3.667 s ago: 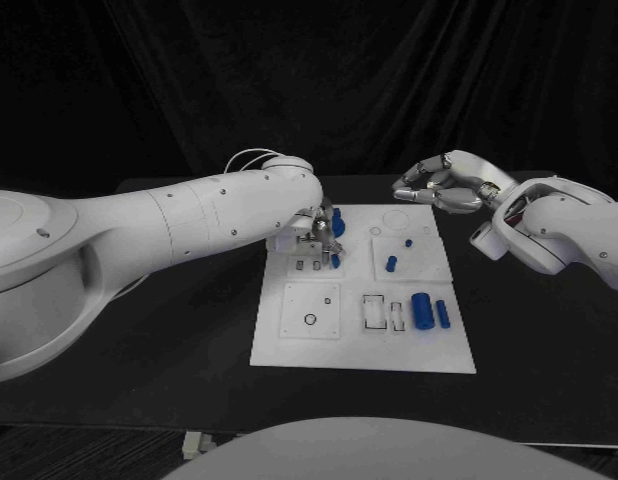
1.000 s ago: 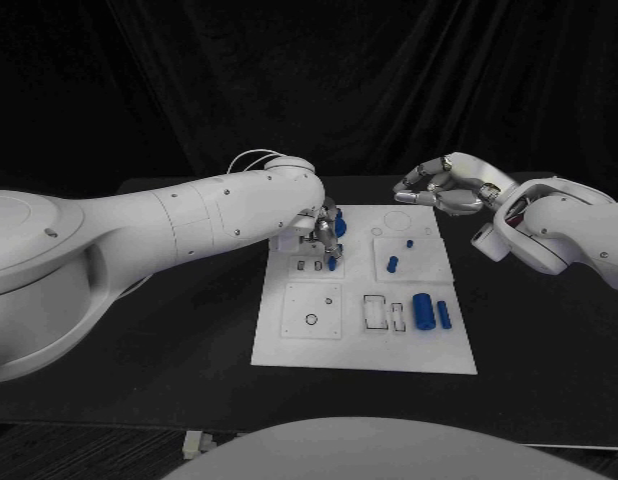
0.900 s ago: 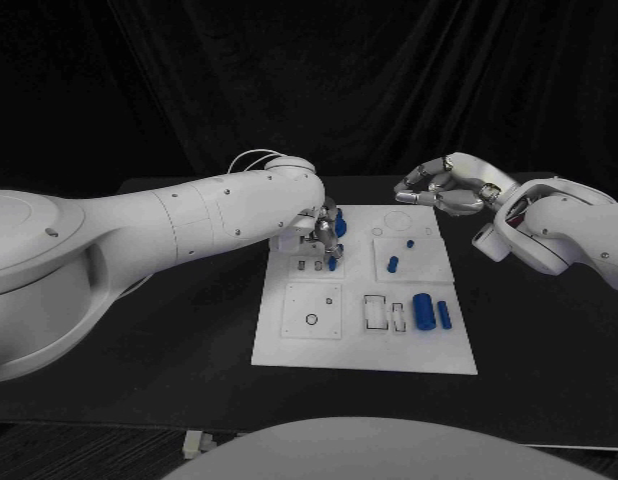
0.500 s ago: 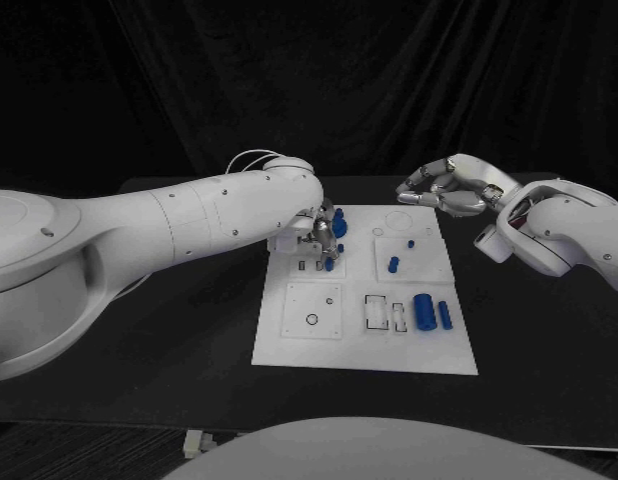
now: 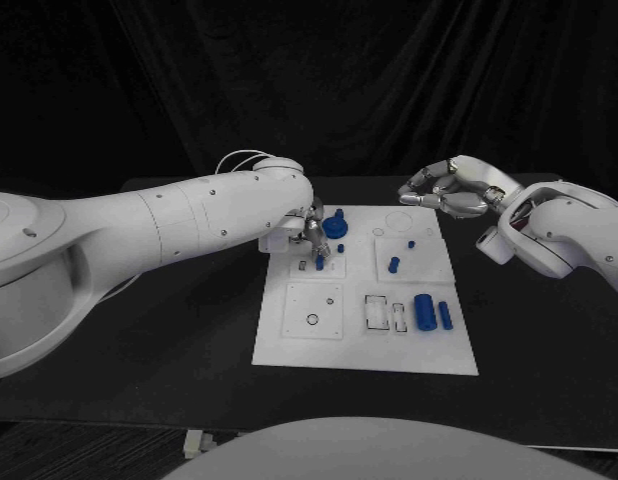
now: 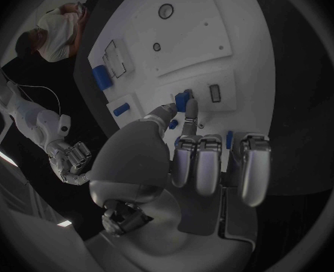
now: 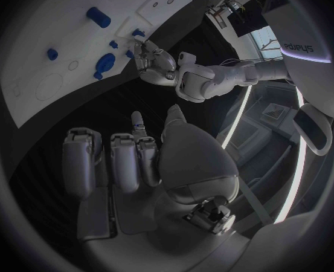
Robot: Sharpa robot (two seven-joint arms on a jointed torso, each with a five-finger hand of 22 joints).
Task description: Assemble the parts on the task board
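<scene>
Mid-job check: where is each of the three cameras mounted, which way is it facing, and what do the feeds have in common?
Head view: on the robot's head, looking down at the black table and white task board; both white arms come in, with the left hand and right hand.
Left wrist view: behind the left hand, facing the board and its blue parts.
Right wrist view: behind the right hand, facing the board across the table; the left hand shows beyond.
Shared: all three show the board.
</scene>
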